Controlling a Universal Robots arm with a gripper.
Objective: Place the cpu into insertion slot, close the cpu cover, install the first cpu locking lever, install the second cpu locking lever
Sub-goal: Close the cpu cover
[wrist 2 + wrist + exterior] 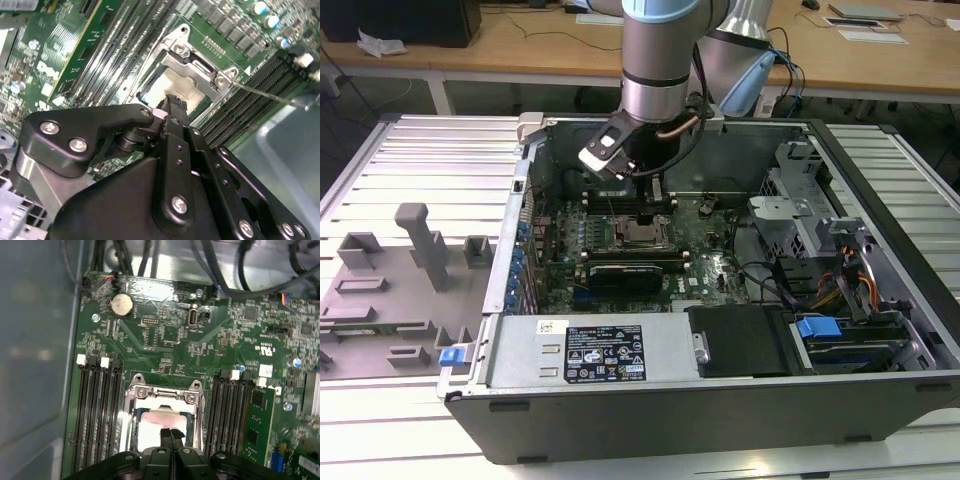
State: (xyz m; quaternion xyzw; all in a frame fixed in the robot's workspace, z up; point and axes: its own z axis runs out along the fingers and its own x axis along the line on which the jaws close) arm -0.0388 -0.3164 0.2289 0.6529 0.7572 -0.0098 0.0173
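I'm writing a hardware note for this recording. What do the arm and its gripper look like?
The arm is a silvery-grey metal tube with pale blue joint caps. A copper-coloured cable loops at its wrist. The gripper is matt black, built of jointed links with silver screws, narrowing to two slim fingers with ridged tips.

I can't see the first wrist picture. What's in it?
The robot's black hand, fingertips together, is right over the pale cpu lying in its silvery socket on a green circuit board. Long black slots run either side.
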